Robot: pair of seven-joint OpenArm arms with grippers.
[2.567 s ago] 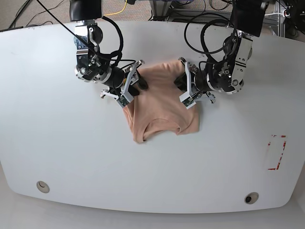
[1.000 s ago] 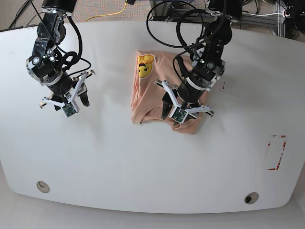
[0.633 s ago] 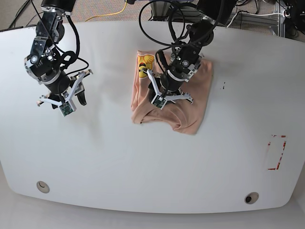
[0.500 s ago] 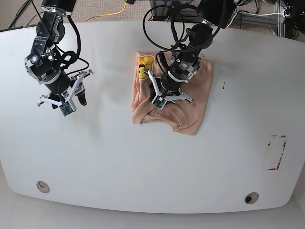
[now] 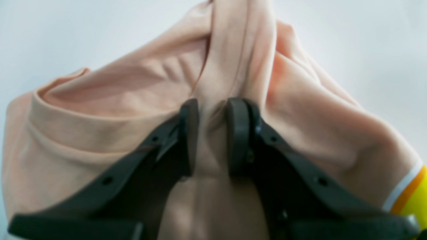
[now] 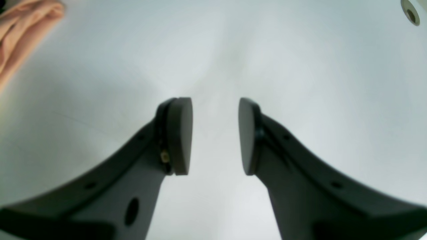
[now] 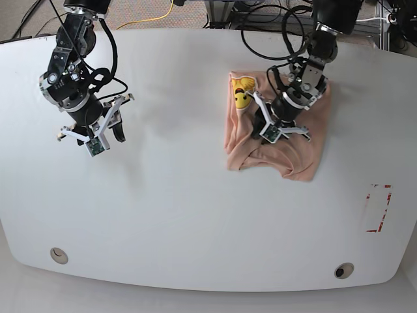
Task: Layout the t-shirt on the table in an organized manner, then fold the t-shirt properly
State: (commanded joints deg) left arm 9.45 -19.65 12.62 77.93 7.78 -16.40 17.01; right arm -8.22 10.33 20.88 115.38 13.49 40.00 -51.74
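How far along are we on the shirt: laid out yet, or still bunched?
Neither, it's already folded. The shirt lies folded but rumpled on the table, smiley print showing. In hand: the left pincer is pinching a fold of it. The right pincer is open over bare table. Flattening and all folds are done.

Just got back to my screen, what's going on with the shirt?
The left gripper is pinched shut on the folded peach t-shirt, which is being dragged across the white table with its yellow print facing up. The right gripper hangs open over bare table, well away from the shirt.
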